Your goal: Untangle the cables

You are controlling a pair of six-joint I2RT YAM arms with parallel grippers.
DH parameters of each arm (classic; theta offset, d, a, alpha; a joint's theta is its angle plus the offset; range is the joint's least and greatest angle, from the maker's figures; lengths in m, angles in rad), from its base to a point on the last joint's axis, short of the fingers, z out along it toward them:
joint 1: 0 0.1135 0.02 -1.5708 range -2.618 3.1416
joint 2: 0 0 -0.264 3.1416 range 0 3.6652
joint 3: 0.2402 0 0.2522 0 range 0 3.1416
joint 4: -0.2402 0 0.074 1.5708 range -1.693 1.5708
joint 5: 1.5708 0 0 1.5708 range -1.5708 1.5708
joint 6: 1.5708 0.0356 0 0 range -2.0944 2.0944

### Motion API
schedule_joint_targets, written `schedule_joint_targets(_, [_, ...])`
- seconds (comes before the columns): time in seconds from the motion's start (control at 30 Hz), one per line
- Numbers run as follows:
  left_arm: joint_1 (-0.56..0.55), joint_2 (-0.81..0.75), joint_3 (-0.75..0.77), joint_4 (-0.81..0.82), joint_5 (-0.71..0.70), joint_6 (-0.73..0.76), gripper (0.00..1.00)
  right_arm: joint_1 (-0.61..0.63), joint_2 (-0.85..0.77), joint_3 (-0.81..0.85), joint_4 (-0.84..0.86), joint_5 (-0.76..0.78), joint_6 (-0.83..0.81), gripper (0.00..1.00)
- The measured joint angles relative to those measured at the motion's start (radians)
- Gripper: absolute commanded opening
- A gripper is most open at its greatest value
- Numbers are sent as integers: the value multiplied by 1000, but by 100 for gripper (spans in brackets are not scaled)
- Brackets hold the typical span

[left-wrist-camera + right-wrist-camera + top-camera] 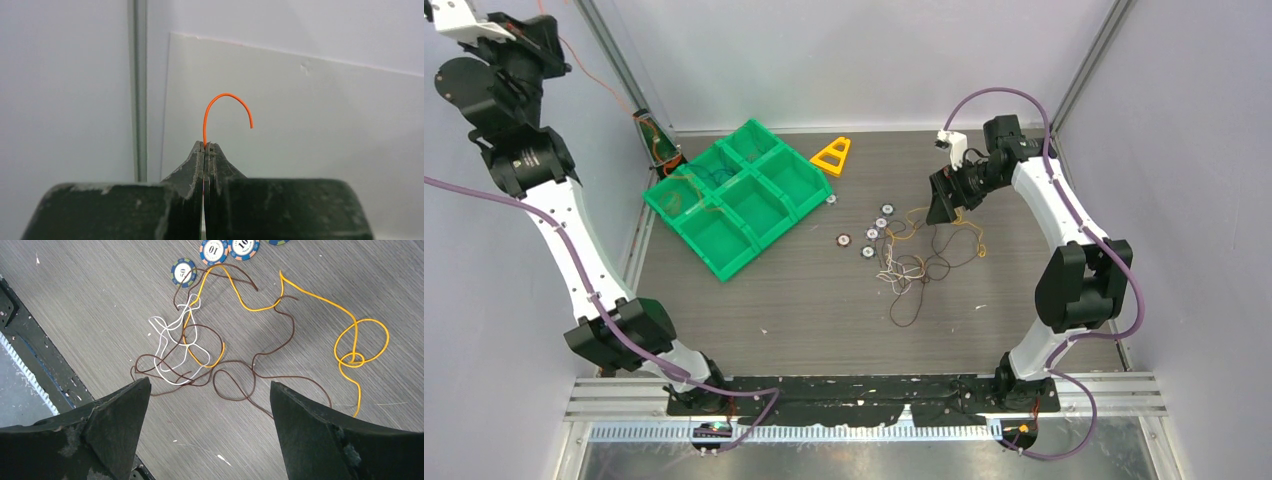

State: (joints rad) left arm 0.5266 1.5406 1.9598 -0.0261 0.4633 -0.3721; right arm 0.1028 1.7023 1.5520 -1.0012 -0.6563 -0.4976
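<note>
top: overhead-rear | left wrist: at wall (310, 100) | right wrist: close over cables (202, 361)

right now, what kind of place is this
Probably a robot lab test cell: white panels enclose a table with two arms bolted on, plus practice props: green tray, chips, tangled cables.

Notes, body only.

- **Left arm** (564, 235): white shell links and black rounded joint housings. A thick purple hose (579, 265) is strapped along the links back from the fingers.
- **Right arm** (1049, 200): same build, with its own purple hose (999, 90). A small white bracket (951, 143) sits just behind the fingers.
- **Left gripper** (205, 146): dark matte wedge fingers (190, 170) with pale scuffs along the edges.
- **Right gripper** (210, 382): matching dark fingers (115, 415), with grey chipping towards their roots.
</note>
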Motion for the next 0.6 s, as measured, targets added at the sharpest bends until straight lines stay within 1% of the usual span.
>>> schedule_joint_targets(0.23, [22, 33, 73, 103, -68, -22, 0, 0, 0, 0, 0, 0, 5, 95])
schedule_joint_targets(0.37, [23, 43, 75, 135, -84, -12, 0, 1, 0, 0, 1, 0, 8, 95])
schedule_joint_targets(0.47, [27, 33, 17, 159, -81, -3, 0, 2, 0, 0, 1, 0, 9, 95])
schedule_joint_targets(0.6, [33, -9, -155, 173, -52, 17, 0, 3, 0, -11, 6, 0, 8, 95])
